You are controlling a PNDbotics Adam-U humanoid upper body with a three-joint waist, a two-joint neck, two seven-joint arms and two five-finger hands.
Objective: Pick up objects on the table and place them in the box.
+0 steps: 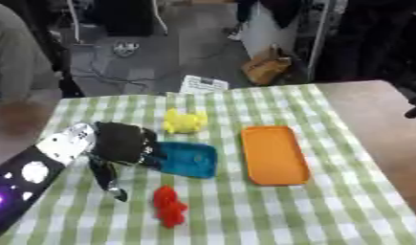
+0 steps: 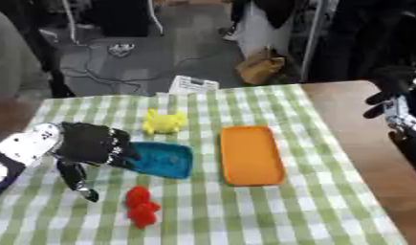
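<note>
- Looking down, we saw the left hand (image 1: 120, 142) above the left edge of the blue tray (image 1: 187, 160) — fingers spread open, holding nothing we could make out.
- A yellow object (image 1: 184, 121) lay just behind the tray, a red one (image 1: 168, 206) before it, an orange tray (image 1: 274, 154) to its right.
- The right hand (image 2: 393, 103) hung well right of it — we couldn't tell its fingers' state.

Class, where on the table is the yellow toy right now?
The yellow toy sits left of centre toward the far edge of the checked cloth, just beyond the blue tray and left of the orange tray.
</note>
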